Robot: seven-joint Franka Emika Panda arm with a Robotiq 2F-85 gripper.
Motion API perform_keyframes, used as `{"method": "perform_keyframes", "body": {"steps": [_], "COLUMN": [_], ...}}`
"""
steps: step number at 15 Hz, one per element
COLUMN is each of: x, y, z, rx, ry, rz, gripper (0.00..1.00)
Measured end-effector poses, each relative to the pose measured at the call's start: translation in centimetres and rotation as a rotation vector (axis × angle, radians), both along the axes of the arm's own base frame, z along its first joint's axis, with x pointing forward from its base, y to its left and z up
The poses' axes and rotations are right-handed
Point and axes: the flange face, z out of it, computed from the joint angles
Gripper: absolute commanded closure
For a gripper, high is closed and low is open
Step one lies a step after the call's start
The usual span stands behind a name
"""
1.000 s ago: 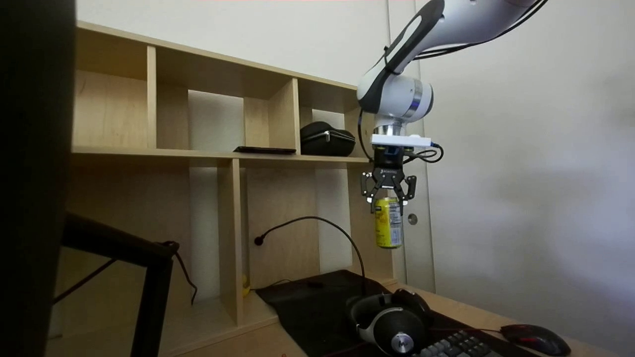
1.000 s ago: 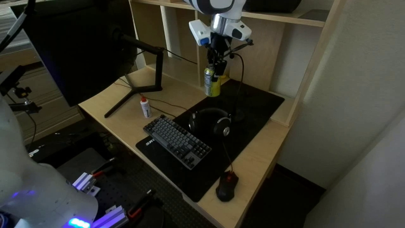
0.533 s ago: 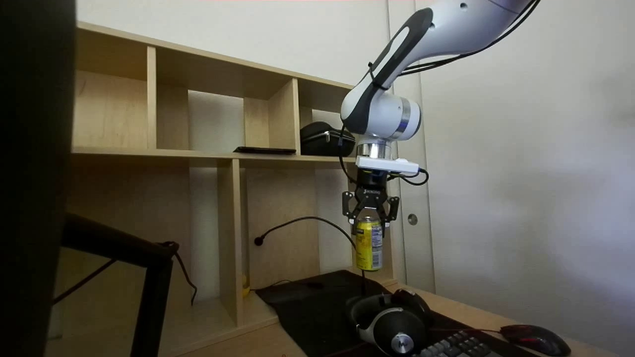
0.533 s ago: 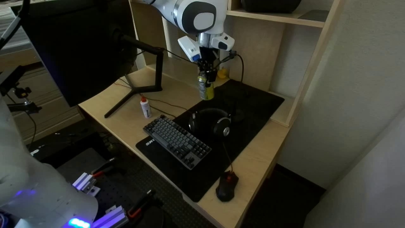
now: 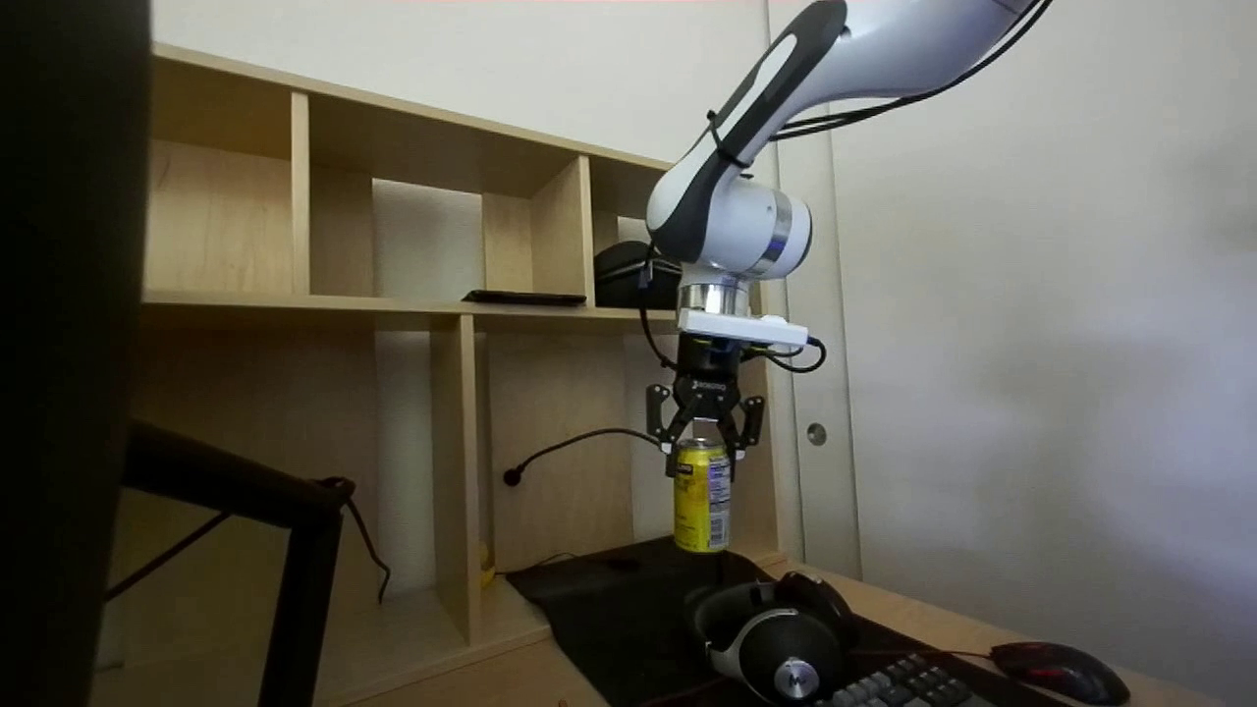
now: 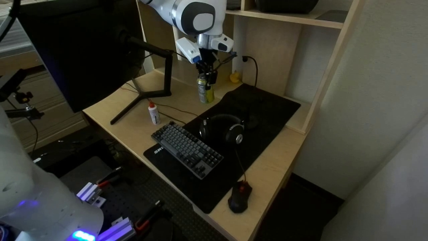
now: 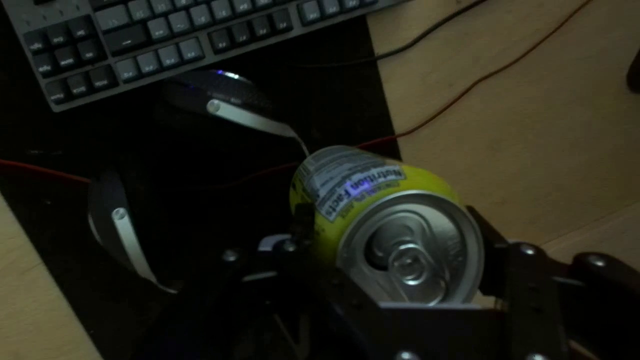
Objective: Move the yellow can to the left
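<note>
Transport seems in hand: my gripper pinches the yellow can aloft, below and right of centre in an exterior view; next, I judge, it wants easing left, then lowering onto the desk.

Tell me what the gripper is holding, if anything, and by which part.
The gripper holds the yellow can by opposite sides, near its top.

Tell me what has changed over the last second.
The gripper, closed on the yellow drink can, has carried it leftward in both exterior views, and lower; nothing was taken up or let go. The headphones, keyboard and computer mouse stayed put.
</note>
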Motion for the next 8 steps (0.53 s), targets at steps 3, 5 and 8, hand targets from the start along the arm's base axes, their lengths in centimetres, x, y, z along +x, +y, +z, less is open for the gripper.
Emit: {"method": "perform_keyframes", "body": {"steps": [3,5,8], "x": [-1.4,-1.5,-1.4], "y": [5.9,7.1,6.1], "z": [-0.3,-0.3,-0.4], "rx": [0.011,0.010,0.008], "ry": [0.008,0.010,0.010], "rz": [0.071,0.077,0.062], "gripper": [0.30,0.30,0.55]}}
